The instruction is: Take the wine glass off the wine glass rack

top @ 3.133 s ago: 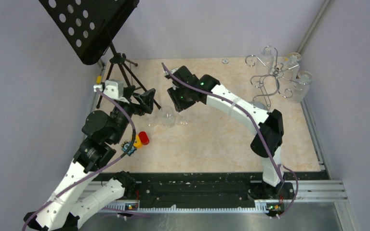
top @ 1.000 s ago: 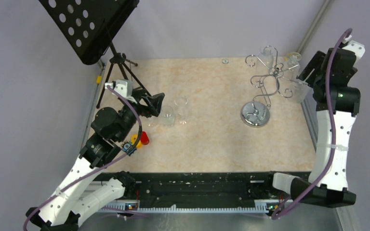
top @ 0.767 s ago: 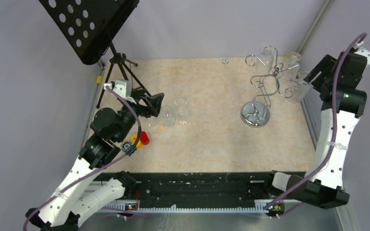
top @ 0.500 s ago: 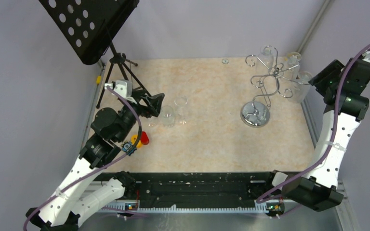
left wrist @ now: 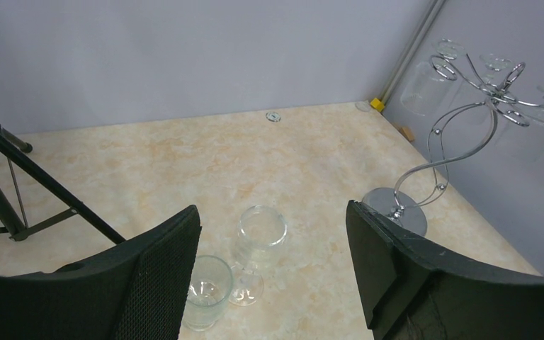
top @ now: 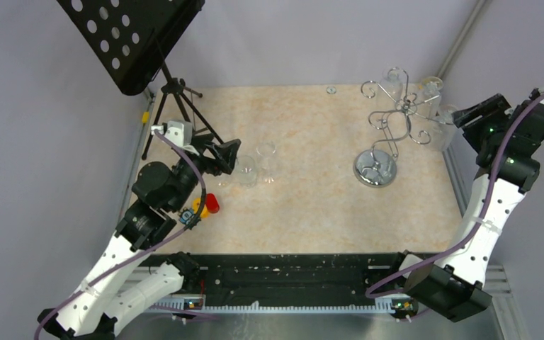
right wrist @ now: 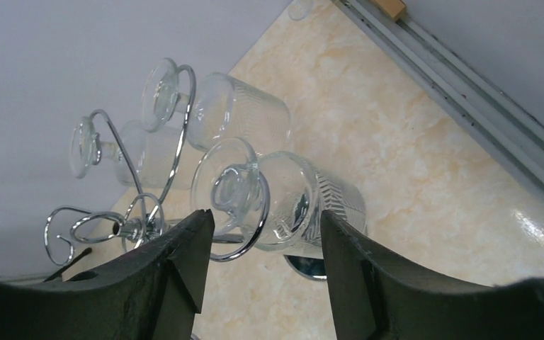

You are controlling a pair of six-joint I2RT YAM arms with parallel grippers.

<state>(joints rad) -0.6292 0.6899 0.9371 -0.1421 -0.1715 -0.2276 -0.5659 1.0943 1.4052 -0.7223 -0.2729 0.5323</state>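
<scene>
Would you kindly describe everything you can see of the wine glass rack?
The wine glass rack is shiny chrome wire: a curved stem rising from a round mirrored base, topped by curled, looped arms. It stands upright at the far right of the table. Three clear glasses hang upside down from its loops.

A black music stand [top: 129,39] rises behind a red object [top: 212,204].
</scene>
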